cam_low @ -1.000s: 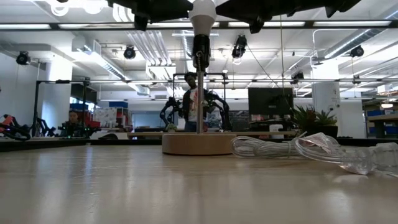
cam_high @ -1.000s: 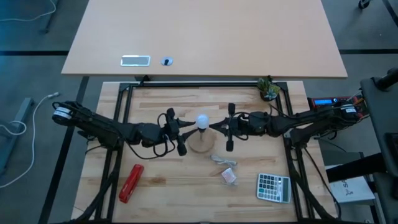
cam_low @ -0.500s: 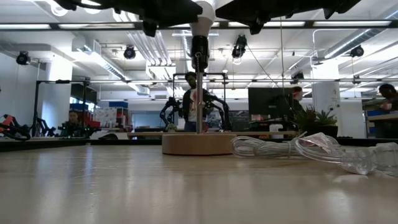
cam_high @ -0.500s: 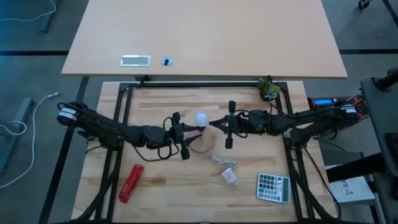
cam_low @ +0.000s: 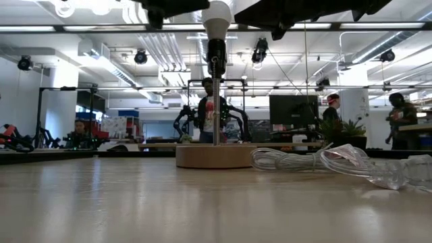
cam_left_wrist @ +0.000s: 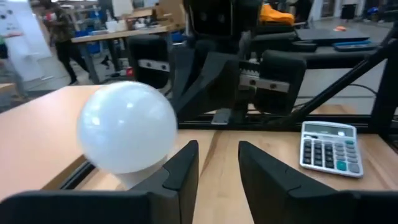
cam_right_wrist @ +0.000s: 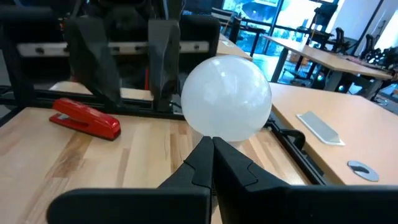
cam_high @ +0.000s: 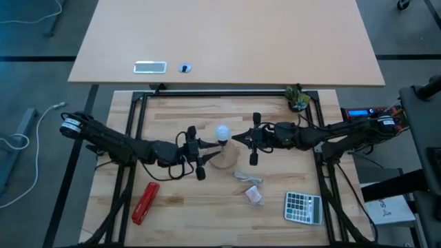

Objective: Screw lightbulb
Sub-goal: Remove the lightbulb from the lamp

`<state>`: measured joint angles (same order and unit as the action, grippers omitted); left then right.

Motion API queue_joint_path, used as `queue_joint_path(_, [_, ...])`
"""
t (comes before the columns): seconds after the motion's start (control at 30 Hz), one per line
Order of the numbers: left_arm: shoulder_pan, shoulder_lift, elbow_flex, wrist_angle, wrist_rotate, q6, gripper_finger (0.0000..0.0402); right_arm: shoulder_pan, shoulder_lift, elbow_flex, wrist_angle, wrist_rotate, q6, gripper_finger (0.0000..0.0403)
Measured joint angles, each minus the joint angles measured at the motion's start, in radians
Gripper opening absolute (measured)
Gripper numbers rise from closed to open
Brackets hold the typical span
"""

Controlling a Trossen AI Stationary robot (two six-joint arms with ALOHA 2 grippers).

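The white frosted lightbulb (cam_high: 222, 132) sits on top of a black socket (cam_low: 217, 54). The socket stands on a thin rod rising from the round wooden disc (cam_high: 222, 162). My left gripper (cam_high: 207, 147) is level at the bulb's left and slightly open. In the left wrist view the bulb (cam_left_wrist: 127, 127) stands beside the fingers, outside their gap (cam_left_wrist: 217, 165). My right gripper (cam_high: 236, 140) is level at the bulb's right and shut. Its tips (cam_right_wrist: 212, 149) are just under the bulb's round part (cam_right_wrist: 227, 99). My left gripper has the outer side of one finger (cam_left_wrist: 183, 168) next to the bulb's neck (cam_left_wrist: 140, 179); I cannot tell whether it touches. My right gripper points level from the table's right, with its shut fingertips at the bulb's lower part (cam_right_wrist: 217, 138); I cannot tell whether they touch.
A clear plastic wrapper (cam_high: 247, 177) and a small packet (cam_high: 254, 195) lie just near of the disc. A calculator (cam_high: 303, 207) is at the near right, a red stapler (cam_high: 145, 202) at the near left, and a small plant (cam_high: 298, 98) at the far right.
My left gripper has moved a little toward the bulb, then drawn back slightly toward the table's left. The bulb has stayed on its socket.
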<state>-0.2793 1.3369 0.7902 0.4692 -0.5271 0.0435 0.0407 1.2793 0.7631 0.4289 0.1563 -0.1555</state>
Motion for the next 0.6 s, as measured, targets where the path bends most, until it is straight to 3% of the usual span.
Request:
queue_joint_path(0.27, [-0.012, -0.051, 0.000, -0.099, -0.242, 0.010, 0.0099, 0.001, 0.000, 0.000, 0.013, -0.034, 0.019, 0.0000])
queue_joint_path(0.6, [0.018, -0.030, 0.000, -0.085, -0.169, 0.030, 0.0155, 0.003, 0.000, 0.000, 0.037, -0.052, 0.054, 0.0000])
